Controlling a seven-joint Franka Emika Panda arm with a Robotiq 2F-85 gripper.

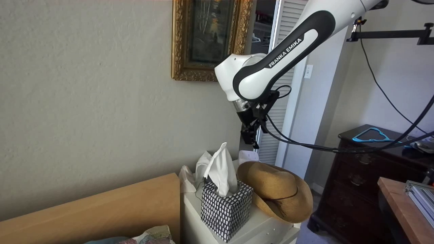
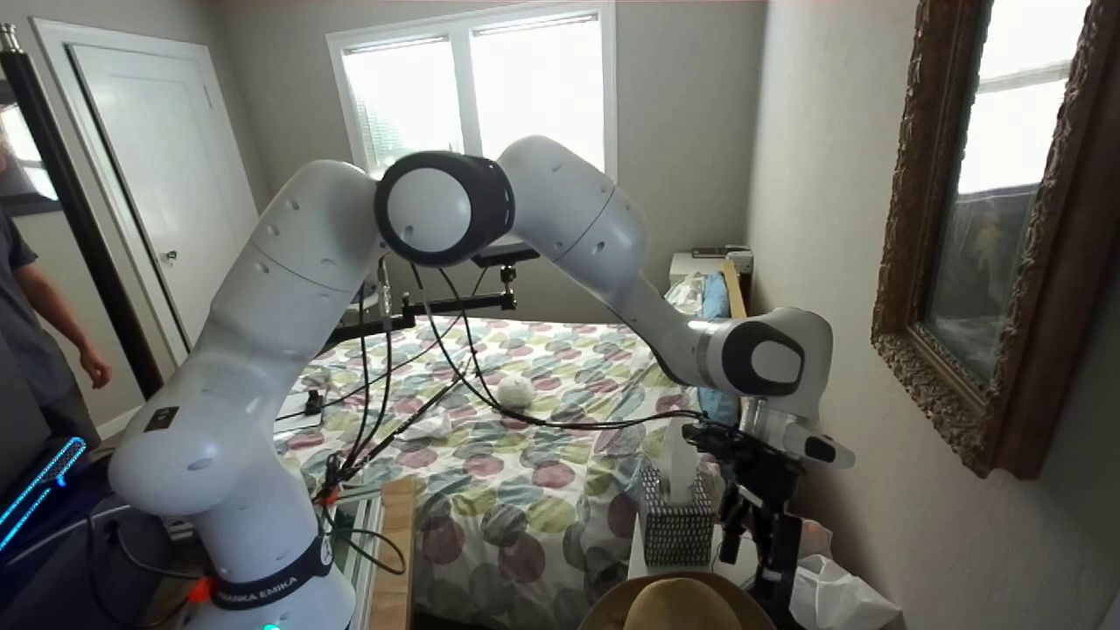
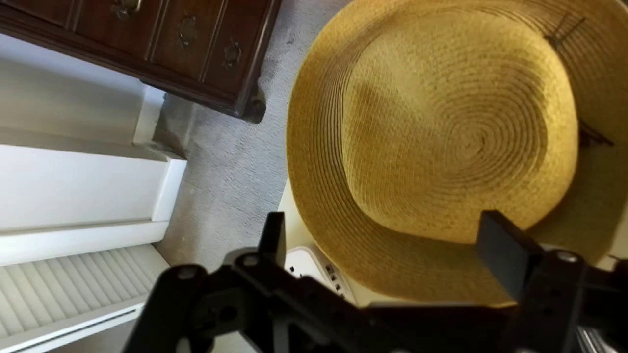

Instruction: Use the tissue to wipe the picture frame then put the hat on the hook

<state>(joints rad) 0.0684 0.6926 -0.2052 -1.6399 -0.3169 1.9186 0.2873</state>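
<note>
Two room-wide views and a close wrist view, all taking in the hat (image 3: 456, 122).
In an exterior view the camera looks over the white cabinet (image 1: 195, 217) from beyond the edge nearest the tissue box (image 1: 227, 210), facing the wall-hung picture frame (image 1: 195, 73). In an exterior view it looks from beyond the opposite edge, the hat close by, towards the window (image 2: 472, 87) across the bed (image 2: 551, 477). Both share cabinet, tissue box and frame. The wrist view looks steeply down from just above the hat, past a cabinet edge to the floor (image 3: 230, 162), sharing the dresser (image 3: 196, 44) with an exterior view.
</note>
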